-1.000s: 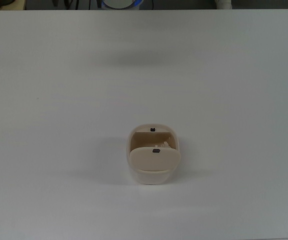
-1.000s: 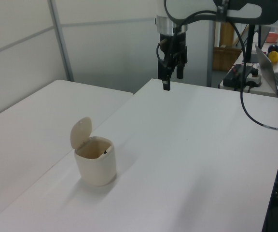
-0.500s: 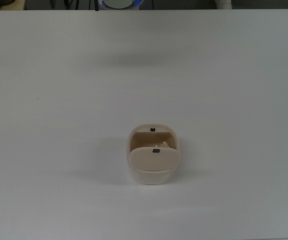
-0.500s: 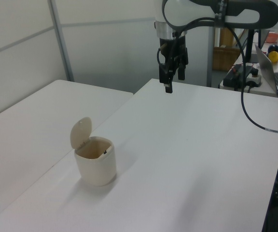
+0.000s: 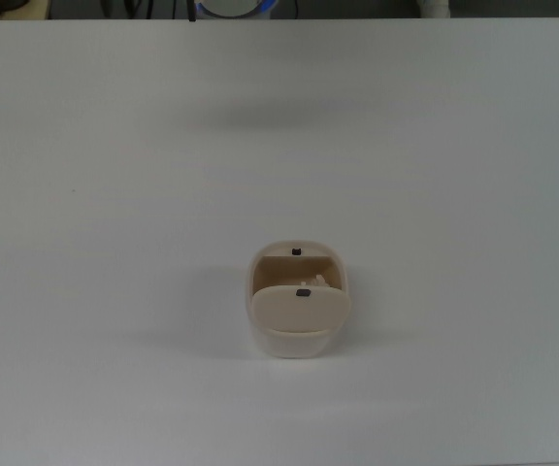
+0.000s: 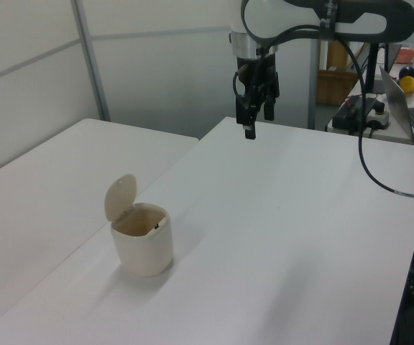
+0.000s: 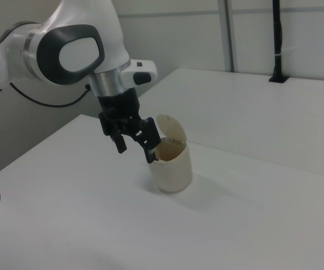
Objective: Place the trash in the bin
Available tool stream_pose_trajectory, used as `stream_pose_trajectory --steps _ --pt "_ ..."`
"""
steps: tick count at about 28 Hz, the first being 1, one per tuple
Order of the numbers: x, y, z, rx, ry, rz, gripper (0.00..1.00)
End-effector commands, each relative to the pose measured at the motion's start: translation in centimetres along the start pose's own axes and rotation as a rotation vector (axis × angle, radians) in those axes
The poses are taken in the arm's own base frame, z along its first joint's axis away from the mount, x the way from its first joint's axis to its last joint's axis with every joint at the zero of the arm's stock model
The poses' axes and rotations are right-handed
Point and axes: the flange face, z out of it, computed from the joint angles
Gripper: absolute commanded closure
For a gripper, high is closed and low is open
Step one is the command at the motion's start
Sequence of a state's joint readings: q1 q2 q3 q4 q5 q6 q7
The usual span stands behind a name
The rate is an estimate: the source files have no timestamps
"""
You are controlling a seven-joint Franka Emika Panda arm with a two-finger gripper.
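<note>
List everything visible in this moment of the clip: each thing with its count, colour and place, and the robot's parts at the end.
table: one, white, fills the top view.
second table: one, white, on the left view's left, beside the first.
bin: one, beige, lid flap up, standing on the table just below the middle of the top view.
trash: one pale wad, inside the bin under the flap; only an edge shows.
laptop: one, grey, beyond the table's far end on the left view's right.
yellow ball: one, behind the laptop.
black cable: one, hanging from the arm.
arm: one, white and black.
claw: one, black, open, empty, raised above the table's far end, away from the bin.
</note>
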State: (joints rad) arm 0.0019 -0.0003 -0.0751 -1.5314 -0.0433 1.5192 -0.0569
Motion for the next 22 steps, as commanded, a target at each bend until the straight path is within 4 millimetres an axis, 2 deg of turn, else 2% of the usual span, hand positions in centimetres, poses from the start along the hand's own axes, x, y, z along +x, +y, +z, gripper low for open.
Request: stream_pose_trajectory --steps 1,5,22 --pt "-0.10 0.05 -0.08 0.022 0.016 0.020 0.00" --pt "-0.15 0.81 -0.04 0.035 0.016 0.033 0.00" --pt "0.04 0.20 0.11 0.037 0.013 0.023 0.00"
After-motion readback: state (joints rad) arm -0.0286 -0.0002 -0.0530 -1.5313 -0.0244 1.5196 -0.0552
